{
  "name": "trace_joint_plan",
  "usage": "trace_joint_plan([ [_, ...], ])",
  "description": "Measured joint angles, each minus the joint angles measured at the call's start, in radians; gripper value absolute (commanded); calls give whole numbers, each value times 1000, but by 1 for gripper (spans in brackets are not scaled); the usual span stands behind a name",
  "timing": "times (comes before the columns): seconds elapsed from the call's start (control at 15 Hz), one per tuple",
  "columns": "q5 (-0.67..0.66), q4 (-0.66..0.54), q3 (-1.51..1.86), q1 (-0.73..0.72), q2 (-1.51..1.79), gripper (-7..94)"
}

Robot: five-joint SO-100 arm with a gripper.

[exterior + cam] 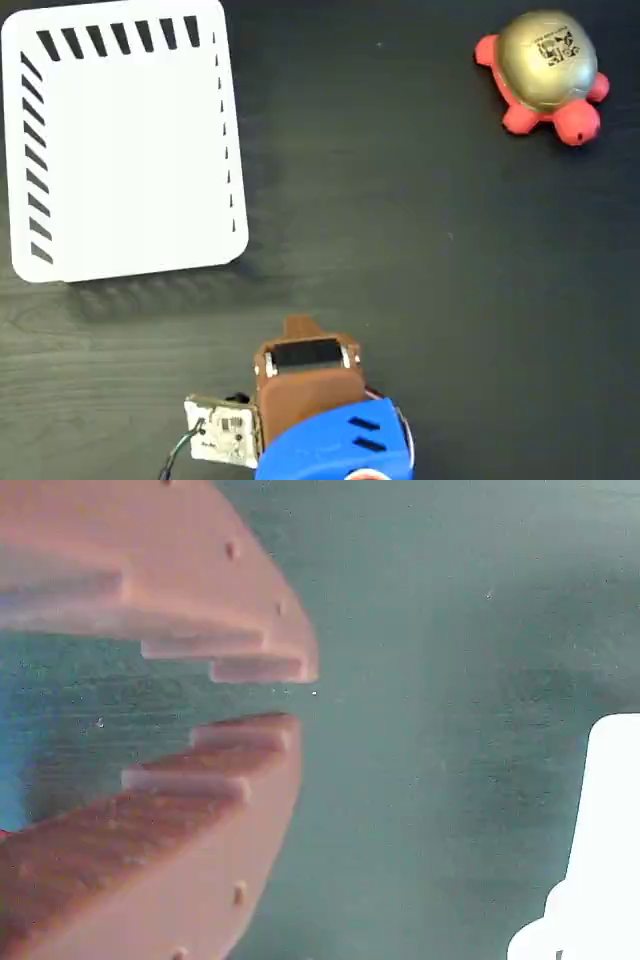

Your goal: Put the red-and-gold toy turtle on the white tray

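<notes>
The red-and-gold toy turtle [545, 75] sits alone at the far right of the dark worktop [400, 250] — well apart from the white tray [125, 140] — and the empty end effector [285, 698], tips slightly parted, holds nothing.

Wrist view: I see the gripper [295, 698] filling the left side, its stepped brown fingers [230, 630] nearly meeting, a narrow gap at the tips, nothing between them. Dark table [430, 680] beyond. A white tray [600, 860] edge shows at lower right.
</notes>
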Motion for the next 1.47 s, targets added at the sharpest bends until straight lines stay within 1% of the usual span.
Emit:
trace_joint_plan([
  [1.33,0,0,0,-18,-3,0],
  [1.47,0,-25,-2,-18,-61,0],
])
